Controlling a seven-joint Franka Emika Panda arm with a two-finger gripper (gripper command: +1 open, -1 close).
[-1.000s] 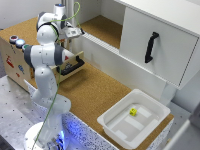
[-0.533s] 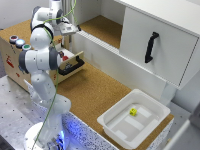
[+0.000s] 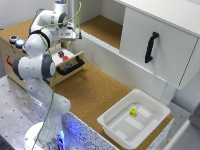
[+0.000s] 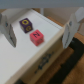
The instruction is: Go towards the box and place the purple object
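Hovering arm: the white robot arm [image 3: 37,65] reaches over the wooden box [image 3: 20,62] at the exterior view's left.
Gripper: the gripper [image 4: 41,31] hangs above the box's pulled-out drawer [image 4: 20,57], fingers spread wide apart and holding nothing.
Fingers: one pale finger [image 4: 8,31] and its twin stand on either side of the two cubes, touching neither.
Purple cube: the purple cube [image 4: 25,23] lies on the drawer's white floor, upright, a yellow mark on its top face.
Pink cube: the pink cube [image 4: 36,36] sits just beside the purple one, corner to corner; whether they touch is unclear.
Drawer front: a black handle [image 3: 70,67] runs along it.
Box top: three small round push buttons are set there.
White tray: the white tray [image 3: 118,131] rests well apart on the cork table [image 3: 90,92], with a small yellow piece [image 3: 133,112] inside.
Cupboard: a white cupboard door [image 3: 155,45] with a black handle stands behind.
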